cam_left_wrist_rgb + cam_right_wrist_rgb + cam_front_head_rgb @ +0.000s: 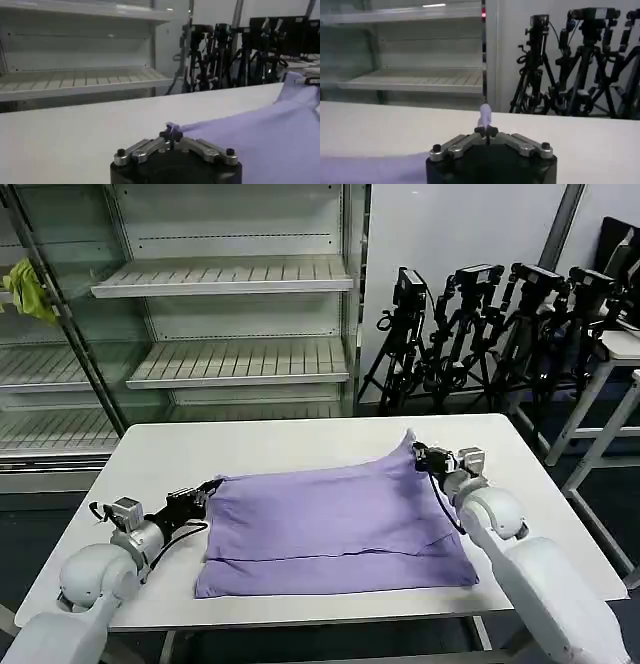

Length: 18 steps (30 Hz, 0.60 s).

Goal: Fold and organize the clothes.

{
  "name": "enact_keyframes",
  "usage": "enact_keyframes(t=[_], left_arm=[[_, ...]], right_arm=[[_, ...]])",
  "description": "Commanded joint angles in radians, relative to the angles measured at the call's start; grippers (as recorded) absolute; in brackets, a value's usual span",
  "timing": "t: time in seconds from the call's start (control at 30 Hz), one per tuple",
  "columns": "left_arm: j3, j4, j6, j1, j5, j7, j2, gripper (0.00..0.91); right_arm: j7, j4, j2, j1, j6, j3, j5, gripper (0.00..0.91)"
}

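head: lavender T-shirt [335, 529] lies partly folded mid-tabletop [280, 446]. left gripper [205, 489] pinches its far-left corner, right gripper [425, 454] its far-right corner, that corner raised.
left wrist: left gripper [172, 136] clenched on a corner of the T-shirt [260, 135]; cloth runs off over the tabletop [75, 132].
right wrist: right gripper [486, 131] clenched on a small tuft of T-shirt [485, 116] poking above the fingertips.
risk: both holds are thin corner pinches. Uneven pull could slip one corner, skewing the fold or dragging the T-shirt.
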Motion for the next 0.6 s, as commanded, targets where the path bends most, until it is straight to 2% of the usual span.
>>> enact_keyframes(t=[0.03,0.3,0.6], left_arm=[[-0.089,-0.194,0.005,0.162,-0.024,-0.006,0.012,0.050],[-0.166,-0.299,0.005,0.299,-0.024,-0.006,0.008,0.050],[-0.217,-0.364,0.002,0.420,0.000,-0.002,-0.010,0.050]], right_arm=[[0.002,0.192,-0.074,-0.145,0.001,0.072,0.010,0.000],[-0.010,0.326,-0.167,-0.327,0.014,0.130,0.001,0.000],[-0.002,0.407,-0.227,-0.419,0.023,0.148,-0.016,0.000]])
